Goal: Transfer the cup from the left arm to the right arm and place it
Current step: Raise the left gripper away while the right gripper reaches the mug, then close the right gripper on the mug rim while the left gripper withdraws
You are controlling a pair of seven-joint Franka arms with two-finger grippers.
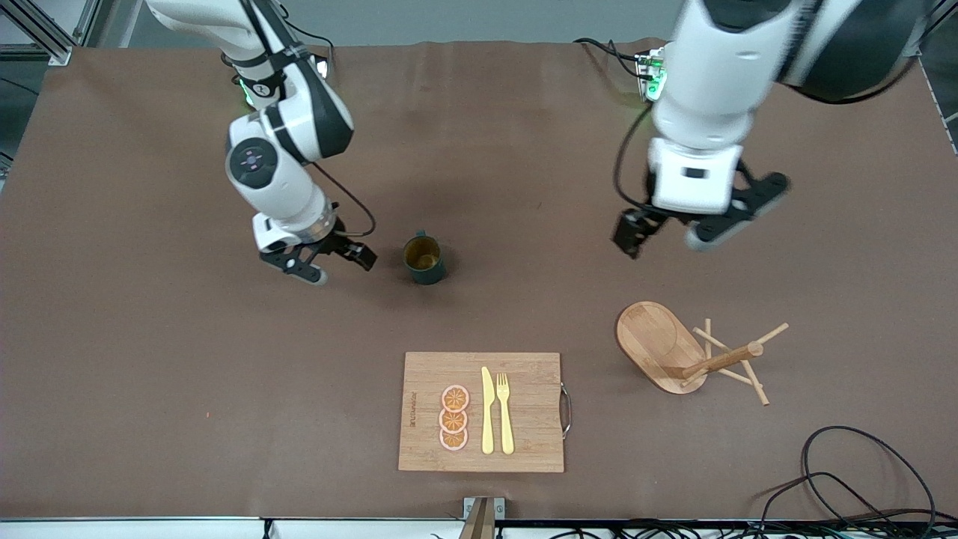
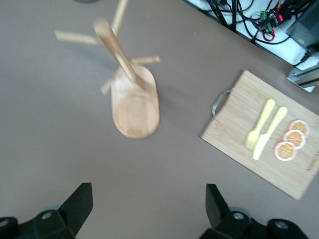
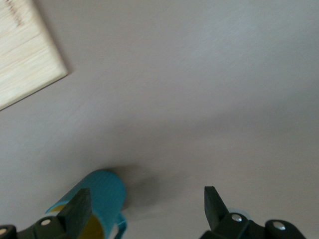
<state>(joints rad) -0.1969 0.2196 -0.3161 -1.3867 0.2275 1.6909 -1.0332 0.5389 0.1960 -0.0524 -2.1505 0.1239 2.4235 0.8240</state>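
On the brown table [image 1: 150, 359] we see the cup [image 1: 424, 259] standing upright, mouth up, handle toward the bases. Just beside it the right gripper [image 1: 329, 264] hangs open and empty. The left gripper [image 1: 666, 238] hovers open above the table near the wooden rack [image 1: 677, 348]

A matt brown counter [image 1: 150, 359], its covering looking like smooth cloth. The cup [image 1: 425, 260] has a dull dark teal outside and a glossy mustard inside. The cutting board [image 1: 524, 442] is pale, grained wood with a small metal handle [image 1: 566, 409]. On it lie a smooth yellow plastic-looking knife [image 1: 487, 412] and fork [image 1: 505, 414]. The mug stand [image 1: 666, 348] is light polished wood. The arms' shells are glossy white plastic.
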